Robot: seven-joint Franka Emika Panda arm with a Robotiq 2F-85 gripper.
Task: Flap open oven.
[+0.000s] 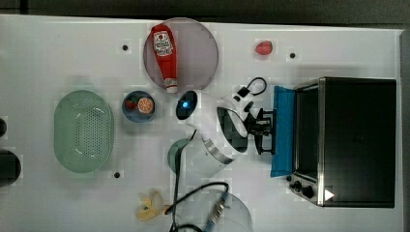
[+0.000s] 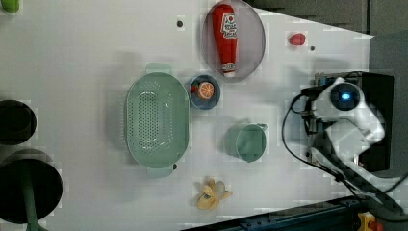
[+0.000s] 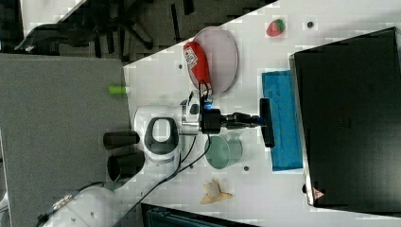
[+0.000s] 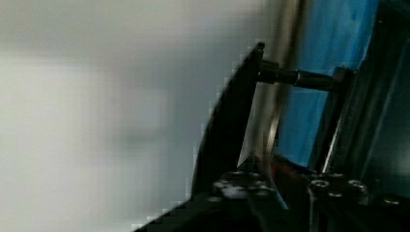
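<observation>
The black boxy oven point(image 1: 358, 140) sits at the top view's right, with its silver front frame facing the table's middle. Its blue glass flap door point(image 1: 284, 130) tilts outward, partly open; it also shows as the door point(image 3: 283, 123) in the right view. My gripper point(image 1: 269, 129) is right at the door's black handle point(image 3: 267, 137), at its middle. The wrist view shows the handle point(image 4: 227, 130) close up, standing off the blue glass point(image 4: 329, 58) on a metal post. In the left view my arm point(image 2: 346, 110) covers most of the oven point(image 2: 380, 159).
A ketchup bottle point(image 1: 164, 55) lies on a round plate point(image 1: 198, 53). A strawberry point(image 1: 264, 47) sits at the back, with a fruit bowl point(image 1: 139, 105), green colander point(image 1: 83, 130), green cup point(image 2: 248, 142) and banana point(image 1: 151, 207) across the table. A cable point(image 1: 193, 193) trails from my arm.
</observation>
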